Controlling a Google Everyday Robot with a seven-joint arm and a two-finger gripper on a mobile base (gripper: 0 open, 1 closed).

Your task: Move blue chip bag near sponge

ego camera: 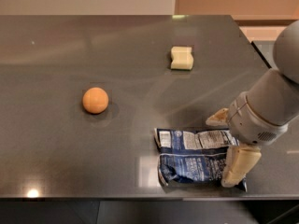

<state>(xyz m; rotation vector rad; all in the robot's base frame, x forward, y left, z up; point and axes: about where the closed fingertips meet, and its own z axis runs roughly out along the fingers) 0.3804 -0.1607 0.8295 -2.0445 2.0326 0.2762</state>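
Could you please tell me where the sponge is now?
In the camera view, the sponge lies at the back right of the table, beyond the blue chip bag and right of the orange ball; the claw straddles the bag's right end.
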